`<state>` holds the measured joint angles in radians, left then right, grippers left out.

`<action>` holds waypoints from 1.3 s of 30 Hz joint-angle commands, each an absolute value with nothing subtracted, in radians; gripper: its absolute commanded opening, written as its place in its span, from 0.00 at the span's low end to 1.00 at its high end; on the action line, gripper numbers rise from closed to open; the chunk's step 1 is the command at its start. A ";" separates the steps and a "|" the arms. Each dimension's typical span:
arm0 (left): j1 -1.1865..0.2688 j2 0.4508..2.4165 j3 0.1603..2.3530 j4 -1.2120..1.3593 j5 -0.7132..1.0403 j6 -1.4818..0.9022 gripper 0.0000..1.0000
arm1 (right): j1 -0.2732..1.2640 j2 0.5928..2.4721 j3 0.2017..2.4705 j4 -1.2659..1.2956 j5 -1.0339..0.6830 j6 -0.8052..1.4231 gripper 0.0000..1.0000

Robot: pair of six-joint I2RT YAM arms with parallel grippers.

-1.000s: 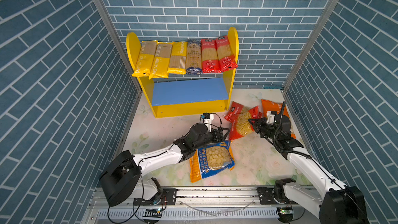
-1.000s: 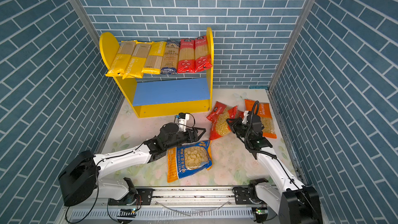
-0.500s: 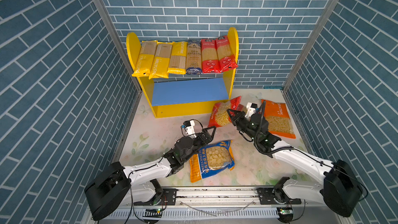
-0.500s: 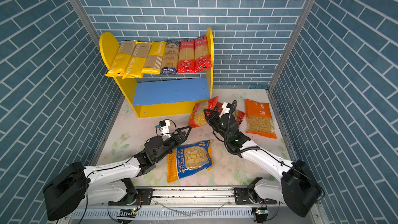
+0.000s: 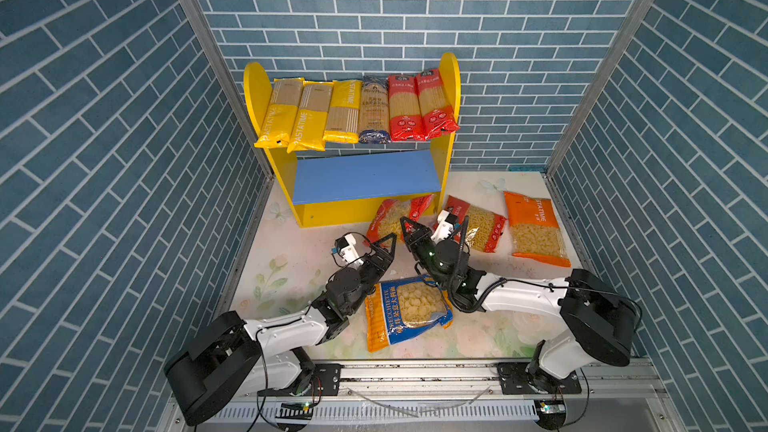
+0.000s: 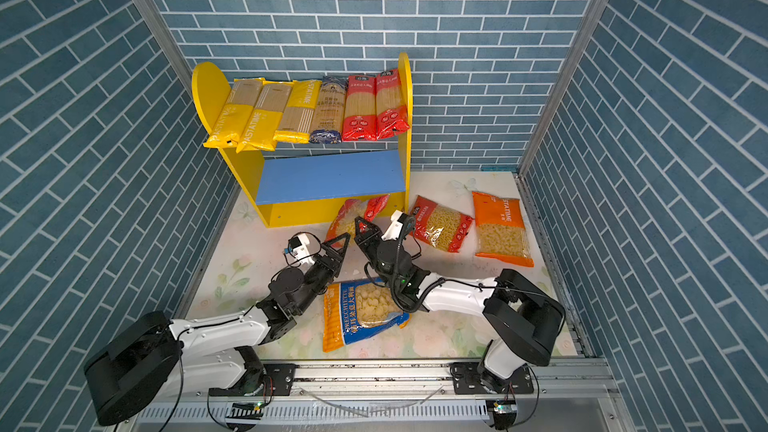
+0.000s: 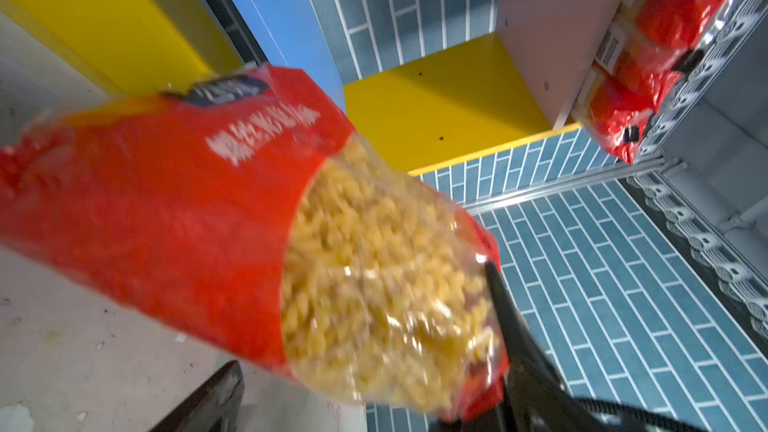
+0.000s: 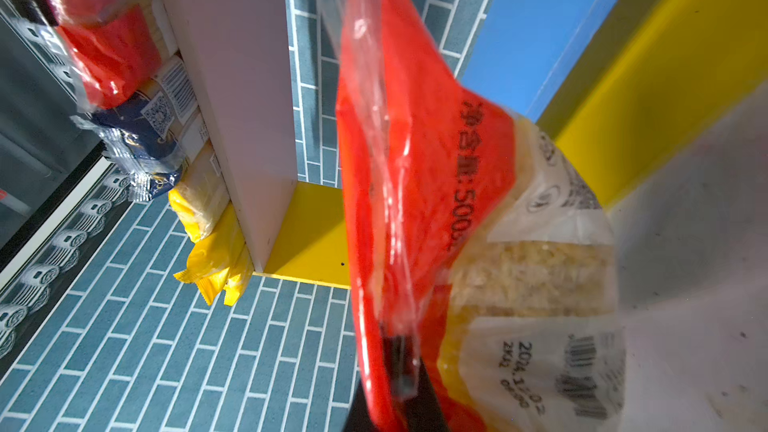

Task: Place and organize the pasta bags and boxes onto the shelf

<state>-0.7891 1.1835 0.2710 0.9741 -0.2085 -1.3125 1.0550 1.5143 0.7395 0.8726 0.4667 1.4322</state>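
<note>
1. Right wrist view: the right jaws are pinched together on the clear plastic edge of a red pasta bag (image 8: 419,151), so that one's held.
2. Left wrist view shows the left jaws wide apart, with a finger (image 7: 513,334) on either side of that same bag's pasta end. Can't tell if they actually touch it.
3. In both top views the bag (image 5: 392,218) (image 6: 347,218) hangs tilted between the two arms, just in front of the right end of the shelf (image 5: 365,176).
4. Beside the right arm (image 5: 519,297), a second red bag (image 5: 478,224) and an orange bag (image 5: 534,228) lie flat on the bench (image 5: 291,251), near each other.
5. A blue-and-orange bag (image 5: 407,309) lies nearer the front, between both arms.
6. Up on the shelf's top board there's a row of six spaghetti packs (image 5: 357,110): three yellow, one dark blue, two red.
</note>
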 commanded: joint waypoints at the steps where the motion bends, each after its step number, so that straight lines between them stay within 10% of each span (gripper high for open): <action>1: -0.772 1.120 0.253 0.855 -0.171 -1.280 1.00 | 1.056 1.384 0.647 0.879 0.642 1.524 0.05; 6: -0.769 1.019 0.303 0.562 -0.127 -1.177 0.98 | 1.119 1.247 0.600 0.484 0.674 1.652 0.10; 11: -0.747 0.997 0.325 0.447 -0.071 -1.122 0.96 | 1.135 1.114 0.556 0.039 0.494 1.699 0.43; 16: -0.729 1.036 0.359 0.394 0.017 -1.069 0.93 | 1.096 0.859 0.530 -0.331 0.419 1.395 0.51; 21: -0.729 1.163 0.469 0.317 0.161 -1.020 0.88 | 0.753 0.771 0.551 -0.465 -0.054 1.063 0.51; 32: -0.833 1.261 0.542 0.267 0.173 -1.048 0.90 | 0.248 1.174 0.824 -0.538 -0.589 0.579 0.59; 39: -0.836 1.375 0.528 0.388 0.174 -1.076 0.89 | 0.225 1.458 0.884 -0.441 -0.689 0.501 0.63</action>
